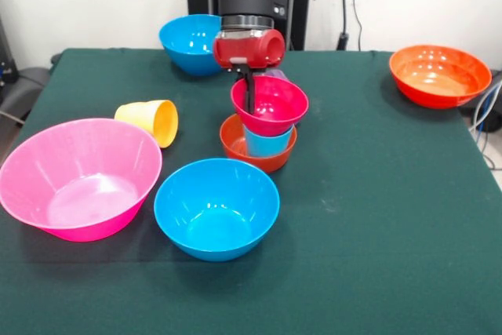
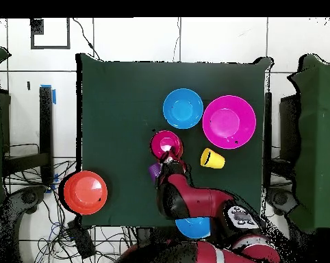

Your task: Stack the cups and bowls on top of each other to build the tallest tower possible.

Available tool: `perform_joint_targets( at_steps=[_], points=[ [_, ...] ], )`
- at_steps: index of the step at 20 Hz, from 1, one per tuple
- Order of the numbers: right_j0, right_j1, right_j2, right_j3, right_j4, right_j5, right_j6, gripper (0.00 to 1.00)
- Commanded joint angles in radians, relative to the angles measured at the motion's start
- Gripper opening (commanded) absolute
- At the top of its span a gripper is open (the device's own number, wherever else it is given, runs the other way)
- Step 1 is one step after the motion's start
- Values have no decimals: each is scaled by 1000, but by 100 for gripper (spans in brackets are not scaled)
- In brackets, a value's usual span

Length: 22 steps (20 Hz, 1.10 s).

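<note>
Gripper (image 1: pixel 249 93) is sitting at the far rim of the small glossy magenta bowl (image 1: pixel 274 107), dark fingers (image 1: pixel 249 96) straddling the rim wall; looks like they're pinching it, though I can't tell for sure. That bowl is topping the tower mid-worktop (image 1: pixel 376 209): light blue plastic cup (image 1: pixel 267 143) nested in the small orange-red bowl (image 1: pixel 259 154). For a clean release: centre it, keep it level, open slowly, lift straight up. The big pink bowl (image 1: pixel 78 178), near blue bowl (image 1: pixel 216 208), far blue bowl (image 1: pixel 188 43) and wide orange bowl (image 1: pixel 439 74) are sitting empty; the yellow cup (image 1: pixel 150 121) is lying on its side.
</note>
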<state>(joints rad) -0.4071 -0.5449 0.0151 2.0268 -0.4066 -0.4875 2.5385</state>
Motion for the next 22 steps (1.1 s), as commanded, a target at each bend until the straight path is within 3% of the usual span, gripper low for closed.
perform_joint_targets(
  at_steps=[1,7,11,18,22],
  points=[
    [-18,37,125,-80,8,38,112,0],
    [-135,48,258,-62,-52,137,118,0],
    [-206,53,339,-35,-56,203,108,0],
    [-259,66,398,-5,-25,254,83,0],
    [-254,56,395,19,8,258,93,0]
  ],
)
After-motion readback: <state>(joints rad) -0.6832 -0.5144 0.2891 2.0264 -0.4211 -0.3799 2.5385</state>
